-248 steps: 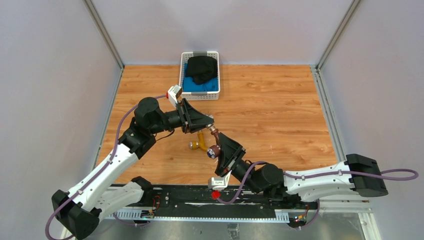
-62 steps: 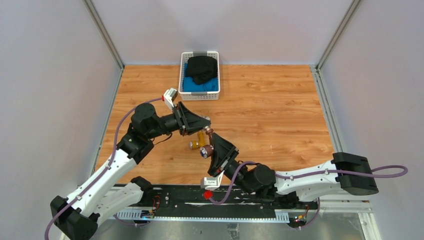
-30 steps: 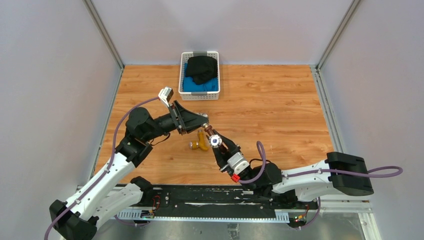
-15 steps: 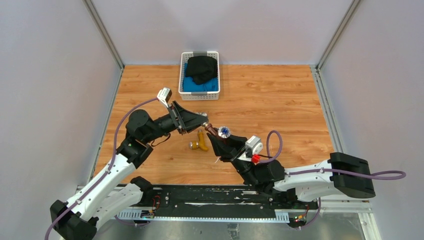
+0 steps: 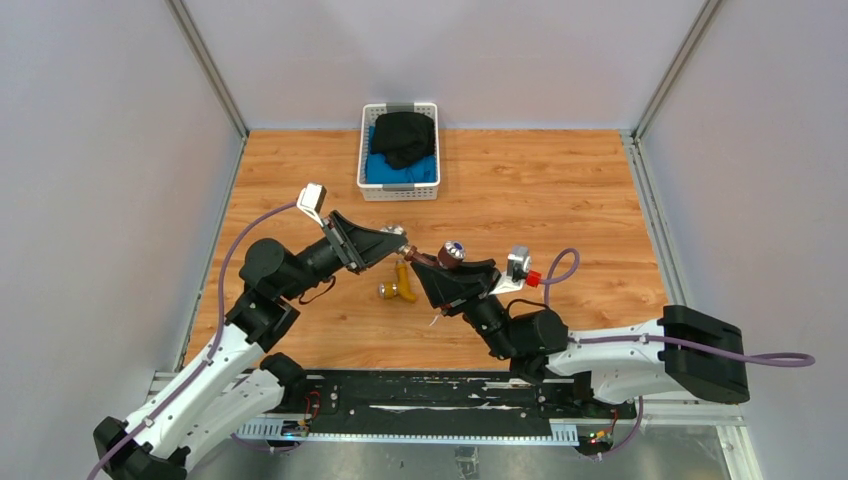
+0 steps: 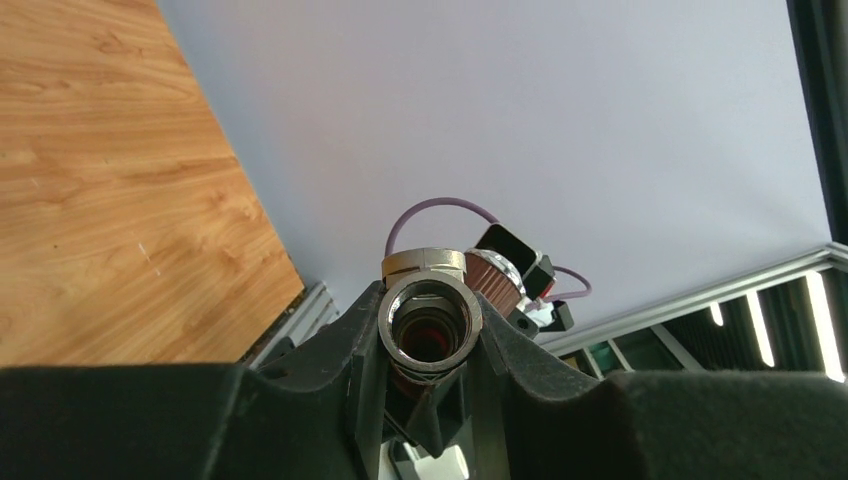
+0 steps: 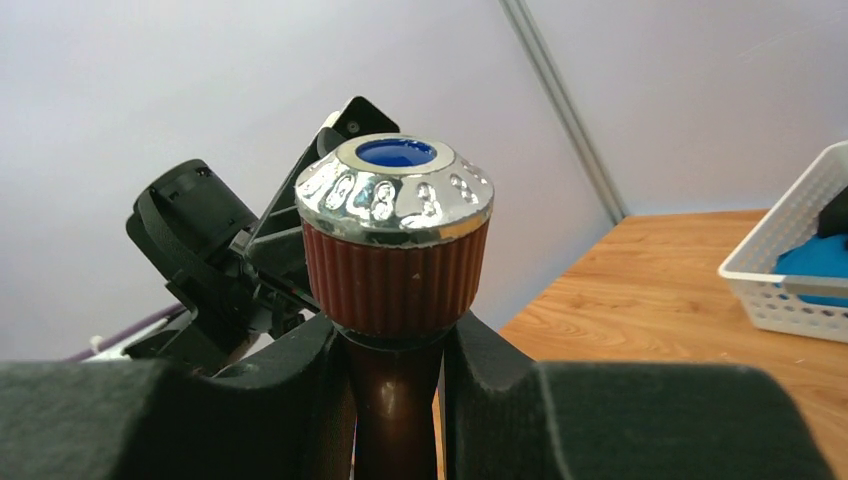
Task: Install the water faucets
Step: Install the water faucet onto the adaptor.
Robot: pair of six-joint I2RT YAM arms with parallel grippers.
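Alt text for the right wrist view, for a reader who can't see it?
The right hand grips the stem of the reddish-brown faucet, its ribbed knob with silver cap and blue centre filling the middle. Behind are the left arm, a wall, the wooden table and the corner of a white basket.

- Middle's jammed: left gripper (image 5: 398, 240) with grey fitting (image 6: 430, 297) meets right gripper (image 5: 425, 272) with brown tap (image 7: 395, 265), brass tap (image 5: 399, 286) just beside.
- Basket (image 5: 398, 193) at far edge; table (image 5: 580, 230) open on its right side.
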